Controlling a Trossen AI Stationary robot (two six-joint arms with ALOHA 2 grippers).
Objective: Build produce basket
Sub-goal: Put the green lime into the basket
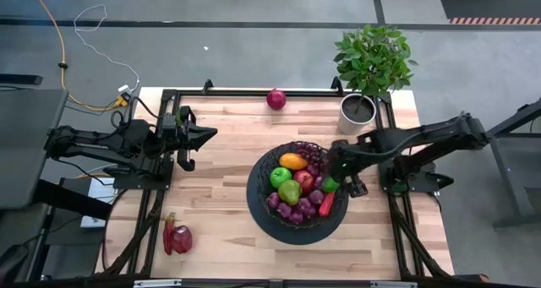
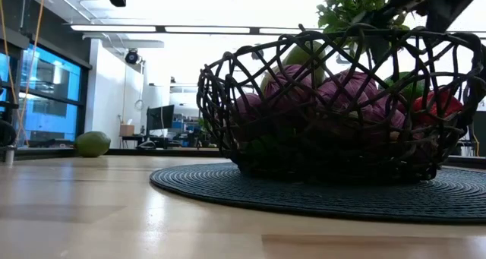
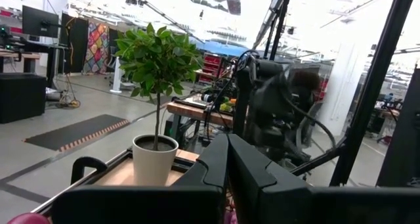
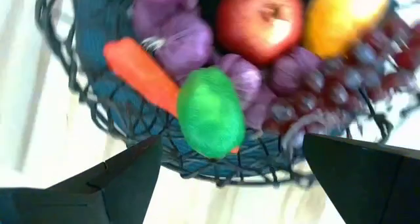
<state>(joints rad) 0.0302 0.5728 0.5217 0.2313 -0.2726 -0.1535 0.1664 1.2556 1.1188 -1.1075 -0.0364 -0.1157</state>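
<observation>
The basket point(image 1: 262, 180), a black wire bowl on a dark round mat point(image 1: 258, 210), holds the produce: an orange-yellow fruit point(image 1: 292, 161), a green apple point(image 1: 280, 177), a pear point(image 1: 290, 192), a red apple point(image 1: 303, 181), purple grapes point(image 1: 296, 209), a red pepper point(image 1: 326, 203) and a lime point(image 4: 210, 112). My right gripper point(image 1: 338, 171) hangs open above the basket's right rim, pointing steeply down. Its fingers point(image 4: 125, 178) stand wide on either side of the lime, above it. My left gripper point(image 1: 201, 136) is shut at the table's left side, holding nothing.
A red round fruit point(image 1: 276, 99) lies at the table's far edge. A red pepper and a dark red round one point(image 1: 176, 237) lie at the near left. A potted plant point(image 1: 358, 109) stands at the far right corner. Bare wood lies between the basket and the left arm.
</observation>
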